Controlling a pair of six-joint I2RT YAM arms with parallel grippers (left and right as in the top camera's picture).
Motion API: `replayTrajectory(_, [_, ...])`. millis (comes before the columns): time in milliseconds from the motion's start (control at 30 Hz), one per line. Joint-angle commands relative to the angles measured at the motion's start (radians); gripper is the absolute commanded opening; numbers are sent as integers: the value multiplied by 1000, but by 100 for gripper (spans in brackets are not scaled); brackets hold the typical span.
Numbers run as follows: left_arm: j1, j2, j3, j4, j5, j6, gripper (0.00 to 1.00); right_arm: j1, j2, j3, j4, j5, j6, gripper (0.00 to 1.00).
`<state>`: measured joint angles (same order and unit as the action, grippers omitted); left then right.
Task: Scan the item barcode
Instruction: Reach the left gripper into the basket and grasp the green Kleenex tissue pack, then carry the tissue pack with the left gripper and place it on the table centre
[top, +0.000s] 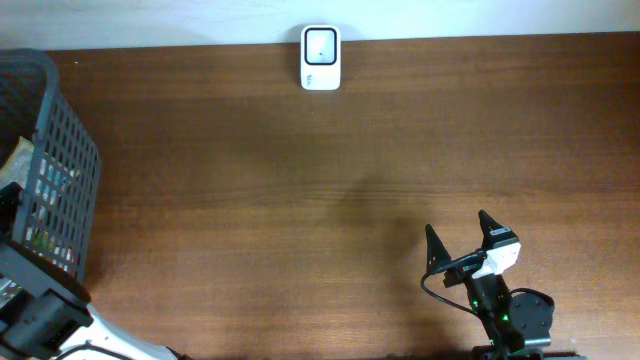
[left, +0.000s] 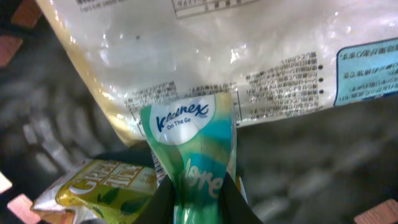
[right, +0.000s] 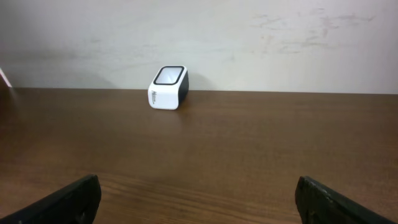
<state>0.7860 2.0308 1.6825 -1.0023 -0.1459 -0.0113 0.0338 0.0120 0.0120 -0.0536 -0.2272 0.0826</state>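
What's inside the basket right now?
A tissue pack, pinched by the left end effector, a white printed bag and a green tea packet. Anything beneath them is covered.

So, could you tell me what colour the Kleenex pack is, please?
The Kleenex pack is teal and green with a white logo patch, clearest in the left wrist view.

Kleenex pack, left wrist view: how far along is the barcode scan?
Done: the left gripper is inside the basket, closed on the Kleenex pack. In hand: that grasp, the pack not yet lifted from among the other packets. Left: lift it out, carry it to the scanner at the far edge of the table and show its barcode. The right gripper is open and empty.
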Motion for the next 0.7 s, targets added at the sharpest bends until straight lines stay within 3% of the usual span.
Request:
replayTrajectory(0, [2, -29, 90, -51, 76, -26, 5, 5, -6, -6, -3, -5, 3, 99])
replayTrajectory(300, [-86, -274, 452, -194, 287, -101, 0, 5, -6, -6, -3, -5, 3, 99])
replayTrajectory(467, [-328, -421, 457, -286, 340, -100, 2, 5, -6, -6, -3, -5, 3, 99])
replayTrajectory(667, [-680, -400, 369, -360, 302, -101, 4, 5, -6, -6, -3, -5, 3, 99])
